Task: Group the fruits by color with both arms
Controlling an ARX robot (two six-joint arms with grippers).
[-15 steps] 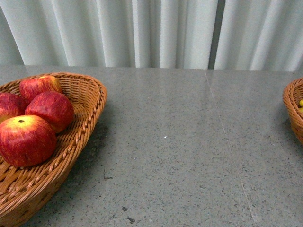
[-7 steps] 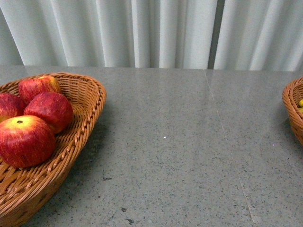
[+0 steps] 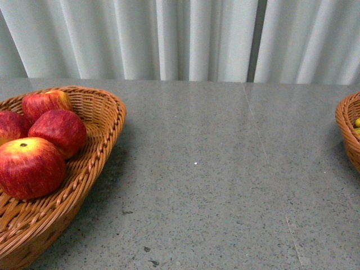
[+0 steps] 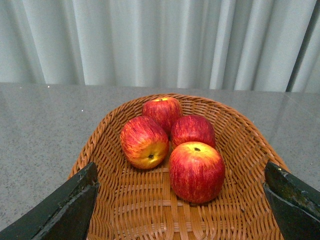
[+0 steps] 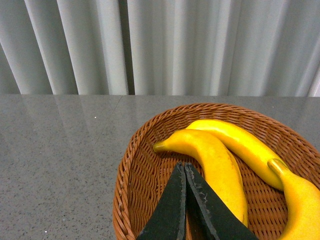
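Left gripper (image 4: 182, 200): fingers (image 4: 60, 210) spread wide, one dark tip at each lower corner of the left wrist view, nothing between them but basket weave. No contact with any fruit. Hovering over the near part of the wicker basket (image 4: 107, 127).

Four apples (image 4: 196, 171) clustered in that basket. Nearest one upright, stem dimple up, red with yellow crown. Second apple (image 4: 144, 142) tipped on its side, dimple facing the camera, touching or just beside the nearest. Two more behind: one dark red (image 4: 193, 130), one at the far rim side with yellow top (image 4: 162, 111). All four packed close.

Right gripper (image 5: 185, 200): fingers pressed together into a single dark wedge, no gap showing, holding nothing. Tips over the interior of a second wicker basket (image 5: 125, 170), just beside a banana (image 5: 217, 162); contact with it cannot be told.

Three bananas in the right basket: the one nearest the fingers, another (image 5: 245, 145) lying along its far side, a third (image 5: 300, 200) cut off at the frame edge.

Front view: neither arm visible. Apple basket (image 3: 107, 129) at left edge of the grey speckled table (image 3: 214, 180), banana basket (image 3: 346, 129) barely in frame at right, well apart. White pleated curtain (image 3: 180, 39) behind.
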